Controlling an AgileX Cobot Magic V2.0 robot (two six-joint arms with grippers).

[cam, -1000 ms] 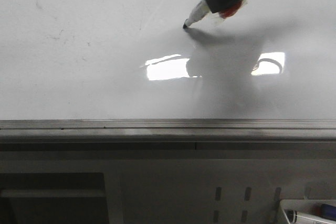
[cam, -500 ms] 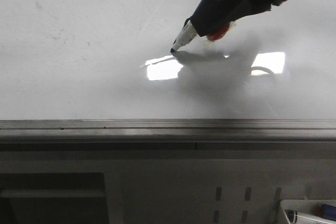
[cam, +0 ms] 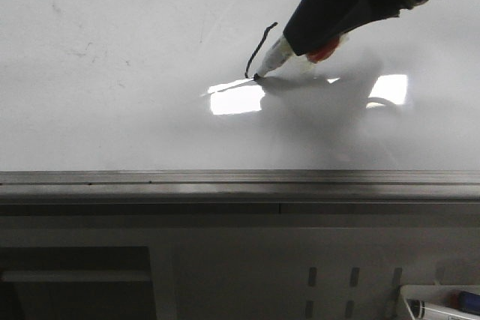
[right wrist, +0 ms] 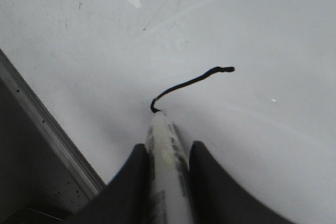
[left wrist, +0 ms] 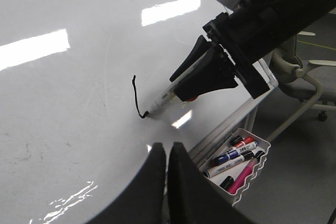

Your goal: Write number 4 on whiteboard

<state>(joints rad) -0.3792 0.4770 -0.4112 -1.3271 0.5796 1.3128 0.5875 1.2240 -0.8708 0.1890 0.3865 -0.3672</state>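
Only the first stroke of the 4 is on the whiteboard: a thin black slanted line that runs down from a small hook at its top to a little turn at its lower end. It sits in the middle of the board, well above the grey bottom rail and just above the bright light reflection. The crossbar and the long vertical stem are not yet drawn, so I judge the figure at about a third done, with the turn at the foot of the stroke looking like the start of the crossbar.

The right gripper is clamped on a marker, its two dark fingers pressed against either side of the white barrel. The marker's black tip touches the board exactly at the lower end of the stroke, and the barrel leans up and away toward the board's right side. Its shadow falls on the board just beside the tip, which agrees with contact.

The left gripper hangs near the board's lower edge, its fingers drawn almost together with only a thin slit between them and nothing held. It touches neither the board nor the marker. A tray of spare pens hangs off the board's bottom corner.
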